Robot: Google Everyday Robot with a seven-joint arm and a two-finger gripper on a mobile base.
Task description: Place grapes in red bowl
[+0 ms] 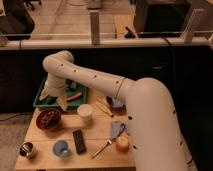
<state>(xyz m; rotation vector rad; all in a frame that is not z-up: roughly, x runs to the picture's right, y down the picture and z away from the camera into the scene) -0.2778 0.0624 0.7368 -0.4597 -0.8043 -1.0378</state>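
The red bowl (40, 114) sits at the left of the wooden table, just in front of the green tray (81, 99). A dark clump that looks like the grapes (49, 120) lies inside the bowl. My gripper (54, 98) hangs fingers-down over the left part of the tray, behind and slightly right of the bowl. Its two tan fingers (63, 103) are spread apart, open, and I see nothing between them. The white arm sweeps in from the lower right and hides part of the table's right side.
A white cup (85, 111) stands right of the bowl. Nearer the front are a black remote (79, 141), a blue cup (61, 148), a metal can (27, 149), a utensil (104, 146) and an orange-red fruit (122, 144). An orange item (76, 96) lies in the tray.
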